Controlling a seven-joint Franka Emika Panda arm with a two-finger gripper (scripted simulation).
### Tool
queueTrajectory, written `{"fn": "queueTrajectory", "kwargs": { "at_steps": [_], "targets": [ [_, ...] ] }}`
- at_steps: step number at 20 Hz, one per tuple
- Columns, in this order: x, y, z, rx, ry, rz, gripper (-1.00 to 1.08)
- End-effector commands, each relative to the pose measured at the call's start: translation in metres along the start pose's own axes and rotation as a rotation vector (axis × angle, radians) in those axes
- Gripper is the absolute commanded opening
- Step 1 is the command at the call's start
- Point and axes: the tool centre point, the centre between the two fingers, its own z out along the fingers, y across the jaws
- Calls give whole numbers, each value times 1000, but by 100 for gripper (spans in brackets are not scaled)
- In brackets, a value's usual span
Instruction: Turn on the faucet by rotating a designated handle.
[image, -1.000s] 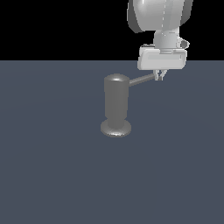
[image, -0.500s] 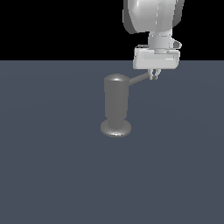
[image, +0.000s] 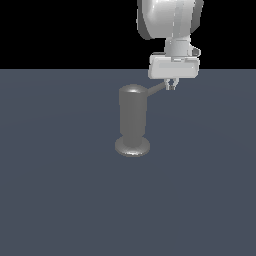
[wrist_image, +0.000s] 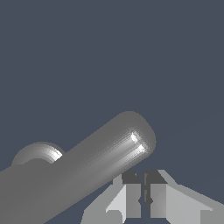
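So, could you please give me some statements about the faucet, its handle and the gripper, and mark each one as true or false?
1. The faucet stands upright on its round base. True.
2. The handle juts from the lower part of the faucet body, near the base. False: it leaves the upper part, near the rounded top.
3. The gripper is at the outer end of the handle, on the exterior view's right of the faucet. True.
4. The gripper fingers are spread wide apart. False: in the wrist view they stand almost together, only a thin gap between them.
5. The handle lies clamped between the fingers. False: in the wrist view its tip is beside the closed fingers, not between them.
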Motion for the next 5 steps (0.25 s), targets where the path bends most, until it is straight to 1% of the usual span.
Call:
{"fn": "queueTrajectory", "kwargs": {
  "at_steps": [1,5],
  "targets": [
    [15,-9,-6,-3,20,-13,-100],
    [21,-11,-7,-3,21,-14,-100]
  ]
}}
